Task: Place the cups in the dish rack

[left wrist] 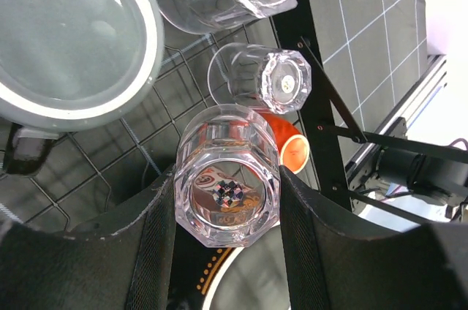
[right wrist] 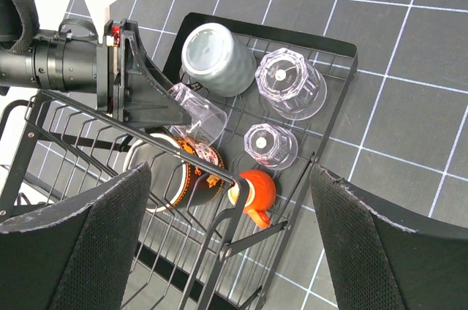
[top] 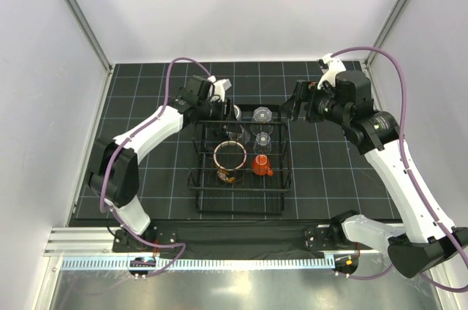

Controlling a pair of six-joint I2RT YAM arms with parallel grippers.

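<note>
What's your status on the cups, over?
Left tool shut on clear cup, above dish rack. Right tool open, empty. Large mug close by held cup.

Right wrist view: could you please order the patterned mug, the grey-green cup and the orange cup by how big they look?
1. the patterned mug, largest even though partly hidden
2. the grey-green cup, a bit smaller
3. the orange cup, clearly smallest
All three sit at a similar range from the camera, so the order seems safe.

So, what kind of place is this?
Probably a robot test cell, not a kitchen: plain white walls, a black gridded mat, and the left arm and right arm at a dish rack.
</note>
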